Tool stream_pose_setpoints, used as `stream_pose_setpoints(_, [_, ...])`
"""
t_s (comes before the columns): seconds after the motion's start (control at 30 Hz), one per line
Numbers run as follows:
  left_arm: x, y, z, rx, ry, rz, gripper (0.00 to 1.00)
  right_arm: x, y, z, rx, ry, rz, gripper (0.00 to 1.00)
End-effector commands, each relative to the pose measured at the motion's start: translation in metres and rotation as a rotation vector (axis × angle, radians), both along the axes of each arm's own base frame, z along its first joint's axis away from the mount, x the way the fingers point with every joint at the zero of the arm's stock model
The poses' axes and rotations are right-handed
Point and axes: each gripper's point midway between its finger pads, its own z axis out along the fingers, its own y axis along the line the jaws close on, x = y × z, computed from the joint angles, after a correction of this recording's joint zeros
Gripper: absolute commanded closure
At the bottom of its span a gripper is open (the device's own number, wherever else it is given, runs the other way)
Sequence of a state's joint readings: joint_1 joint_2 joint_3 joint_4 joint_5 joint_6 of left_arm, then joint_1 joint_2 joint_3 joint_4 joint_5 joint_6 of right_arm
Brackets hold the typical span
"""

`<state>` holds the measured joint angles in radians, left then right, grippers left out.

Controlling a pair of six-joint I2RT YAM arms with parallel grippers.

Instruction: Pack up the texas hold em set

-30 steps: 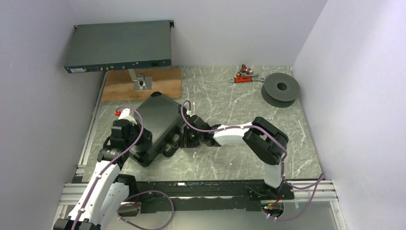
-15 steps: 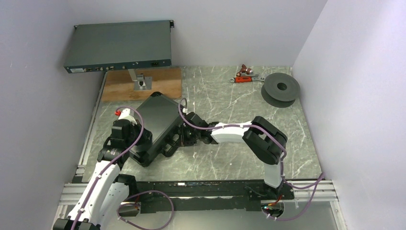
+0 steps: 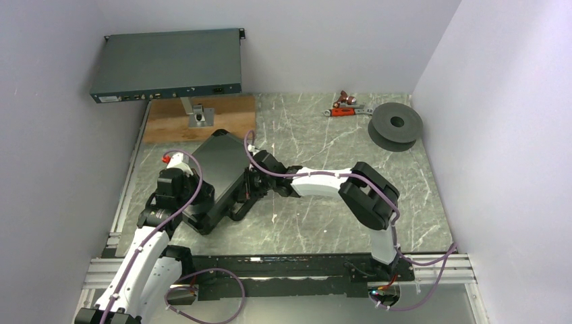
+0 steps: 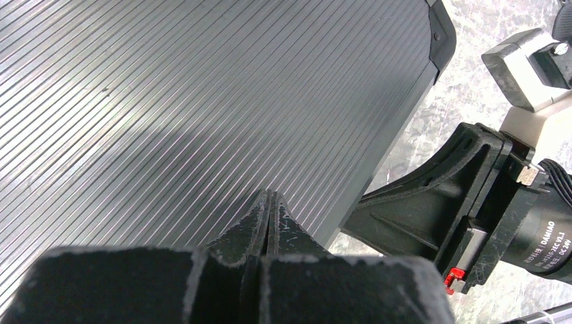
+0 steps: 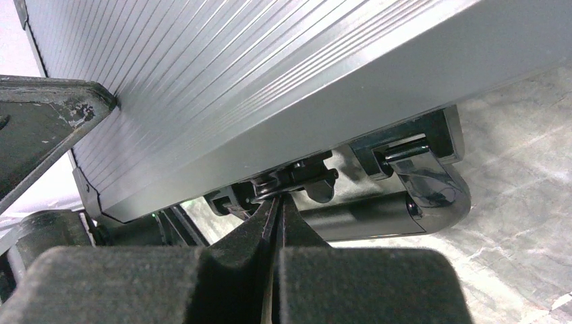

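Ahead of your matt black left pincer (image 4: 270,202), the black hard plastic briefcase (image 4: 202,101) shows fine grey ribbed stripes. Beside it, the grey stone-look table (image 4: 421,128) carries pale marble veining.

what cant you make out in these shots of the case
- Briefcase contents: all views, shut lid hides them.
- Latch fastened or not: right wrist view, right fingers cover part of it; top view, right arm hides it.
- Whether left fingers touch the lid: left wrist view, tips block the contact spot.
- Small tools at far edge: top view, too small to name.
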<state>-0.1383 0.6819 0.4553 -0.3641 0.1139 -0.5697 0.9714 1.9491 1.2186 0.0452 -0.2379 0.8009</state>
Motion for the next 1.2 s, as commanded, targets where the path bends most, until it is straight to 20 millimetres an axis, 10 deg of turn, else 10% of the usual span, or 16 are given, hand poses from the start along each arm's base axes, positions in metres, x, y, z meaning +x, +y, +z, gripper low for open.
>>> stream_pose_setpoints(0.0, [-0.015,0.003,-0.021,0.018,0.086,0.009,1.00,0.012,0.023,0.021,0.106,-0.052,-0.003,1.00])
stream_pose_setpoints(0.5, [-0.017,0.003,-0.022,0.017,0.089,0.008,1.00,0.038,0.057,0.080,0.183,-0.140,0.001,1.00])
stream_pose_setpoints(1.17, [-0.016,0.003,-0.019,0.019,0.086,0.014,1.00,0.029,0.039,0.063,0.131,-0.152,0.025,1.00])
